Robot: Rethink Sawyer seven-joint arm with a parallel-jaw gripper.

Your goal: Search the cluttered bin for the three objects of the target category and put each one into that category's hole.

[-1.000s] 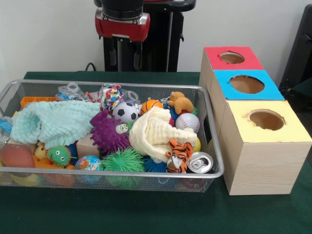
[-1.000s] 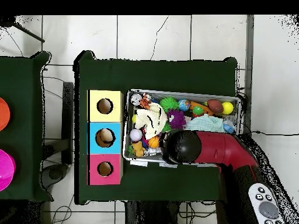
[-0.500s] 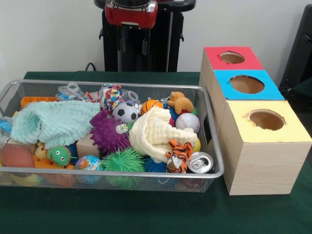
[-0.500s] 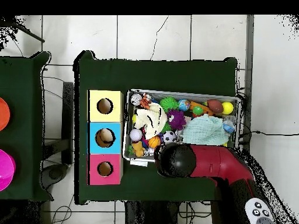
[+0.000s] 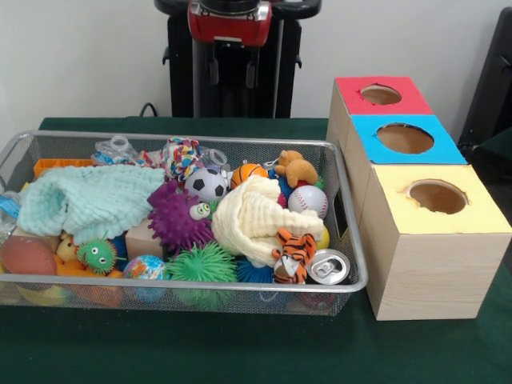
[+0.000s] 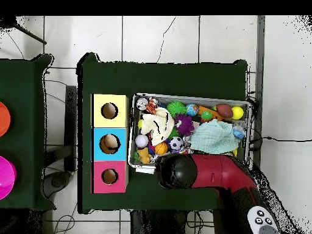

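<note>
While the red and black arm [image 6: 213,173] was held high behind the wire bin [image 5: 344,240], only two dark fingers [image 5: 214,72] could be seen hanging under its red head. The gripper [image 5: 232,74] was above the far edge of the bin and touched nothing. The fingers were set fully apart, and nothing was held between them.

The bin was placed on the green tabletop [image 5: 240,352] and was filled with toys. A mint green cloth [image 5: 84,200] was spread over the left part. A cream cloth [image 5: 252,216] was heaped near the middle. A purple spiky ball [image 5: 174,220] was seen between the two cloths. A soccer ball [image 5: 206,184] and a small basketball [image 5: 248,172] were found just behind it. A baseball [image 5: 308,200] was tucked beside the cream cloth, and a brown teddy bear [image 5: 296,168] was laid behind that. A toy tiger [image 5: 292,254] was propped at the front, touching a silver can [image 5: 328,266] in the front right corner. A green spiky ball [image 5: 202,264] was pressed against the front wall.

Three wooden boxes were lined up to the right of the bin, each with a round hole on top. The yellow box [image 5: 448,240] was nearest, the blue box [image 5: 364,136] was in the middle, and the red box [image 5: 346,88] was farthest back. From above, something brown was seen in the blue box's hole.
</note>
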